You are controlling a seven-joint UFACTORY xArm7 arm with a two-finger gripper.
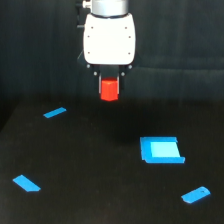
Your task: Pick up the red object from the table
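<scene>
The red object (109, 88) is a small bright red-orange stubby block. It hangs directly under the white gripper body, well above the black table (90, 165). My gripper (109, 94) is shut on it. The dark fingers barely show against the dark background. A faint shadow lies on the table below and to the exterior view's right of the block.
A blue square piece (161, 150) lies on the table at the exterior view's right. Thin flat blue pieces lie at the far left (54, 113), the near left (26, 183) and the near right (196, 194). A dark curtain hangs behind.
</scene>
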